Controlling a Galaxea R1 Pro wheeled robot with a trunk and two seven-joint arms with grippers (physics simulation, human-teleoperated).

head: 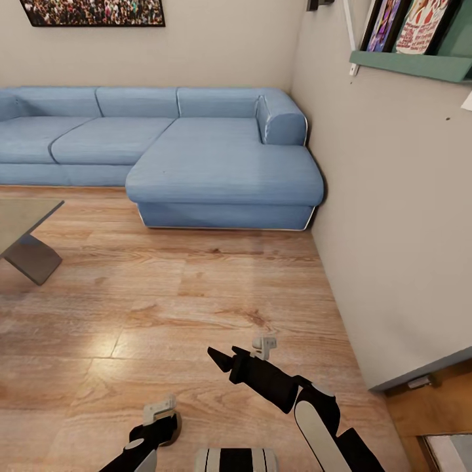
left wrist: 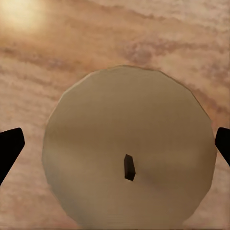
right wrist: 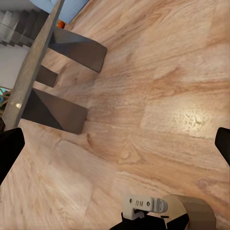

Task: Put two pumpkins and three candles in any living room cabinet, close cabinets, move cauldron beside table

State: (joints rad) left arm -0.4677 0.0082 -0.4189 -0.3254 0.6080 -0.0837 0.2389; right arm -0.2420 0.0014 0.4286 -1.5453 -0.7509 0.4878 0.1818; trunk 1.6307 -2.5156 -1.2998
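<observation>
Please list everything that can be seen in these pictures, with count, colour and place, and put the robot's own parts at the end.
sofa: one, blue, L-shaped, in the far corner.
table: one corner, glossy grey top on a blocky leg, at the head view's left.
candle: one, whitish with a dark wick, between the left jaws.
floor: light wood planks.
wall: beige, at right.
shelf: one, green, on the wall, holding books.
picture: one, dark frame, above the sofa.
left gripper: black arm, black jaws, around the candle.
right gripper: black arm, black jaws, above the floor.
</observation>
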